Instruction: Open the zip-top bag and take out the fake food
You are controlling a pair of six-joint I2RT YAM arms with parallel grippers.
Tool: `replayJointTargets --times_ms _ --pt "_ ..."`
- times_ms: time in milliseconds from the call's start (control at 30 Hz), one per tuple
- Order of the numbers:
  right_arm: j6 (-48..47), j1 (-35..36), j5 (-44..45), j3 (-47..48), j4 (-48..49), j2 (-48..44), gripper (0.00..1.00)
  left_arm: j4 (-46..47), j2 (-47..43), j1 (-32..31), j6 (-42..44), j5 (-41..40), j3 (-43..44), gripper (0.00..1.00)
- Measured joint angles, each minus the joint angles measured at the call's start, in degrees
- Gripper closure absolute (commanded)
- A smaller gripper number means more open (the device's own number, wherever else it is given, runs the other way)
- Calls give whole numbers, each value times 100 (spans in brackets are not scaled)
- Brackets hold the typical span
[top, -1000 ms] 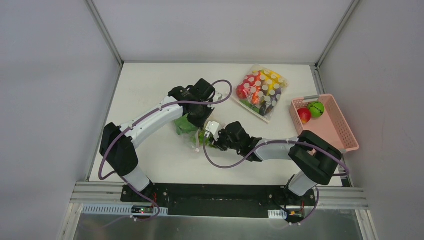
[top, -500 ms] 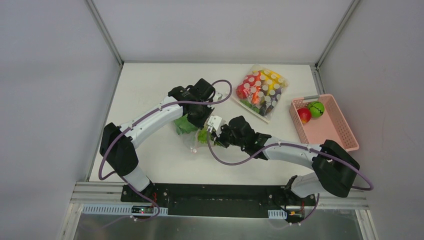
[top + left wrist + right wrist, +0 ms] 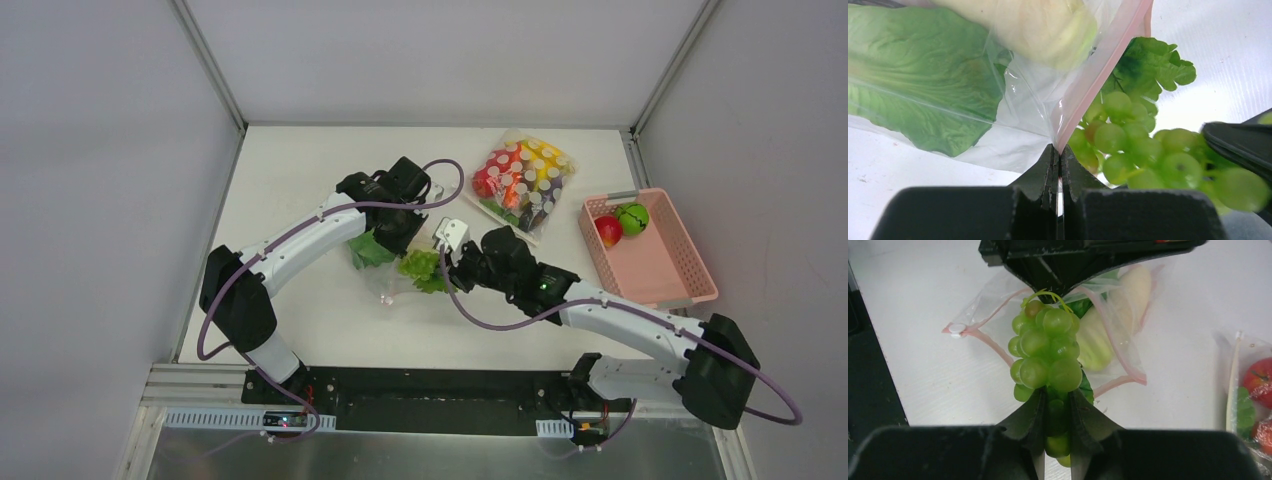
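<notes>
The right pincer point(image 3: 1055, 407) pinches a bunch of green plastic grapes point(image 3: 1045, 350) by its lower end, just outside the open mouth of the clear zip-top bag with a pink-red strip point(image 3: 993, 310). The left pincer point(image 3: 1058, 162), pressed together, nips the bag's pink edge. Inside the bag lie a long white toy radish point(image 3: 1048, 25) and a leafy green lettuce piece point(image 3: 913, 75). The bag sits mid-way across the white surface point(image 3: 923, 355).

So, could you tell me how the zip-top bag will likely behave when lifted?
Probably floppy: the zip-top bag creases where the left fingers pinch its pink strip. Likely to sag and swing, since the white radish and lettuce leaf lie loose inside. Glossy film, perhaps slippery.
</notes>
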Motion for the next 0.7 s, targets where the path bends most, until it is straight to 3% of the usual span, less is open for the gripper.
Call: replayJointTargets --times_ms 133,433,600,700 --pt "284 -22 367 219 -492 -302 100 0 0 0 0 -9 0 100" --pt "1067 -396 2083 354 -1818 -1062 100 -2 2 0 0 -20 0 100" --pt "1484 -1032 3145 354 -2199 -1716 100 0 2 0 0 -24 0 100" --pt "1792 -1821 3571 354 -2297 -1939 100 -2 2 0 0 -24 0 100"
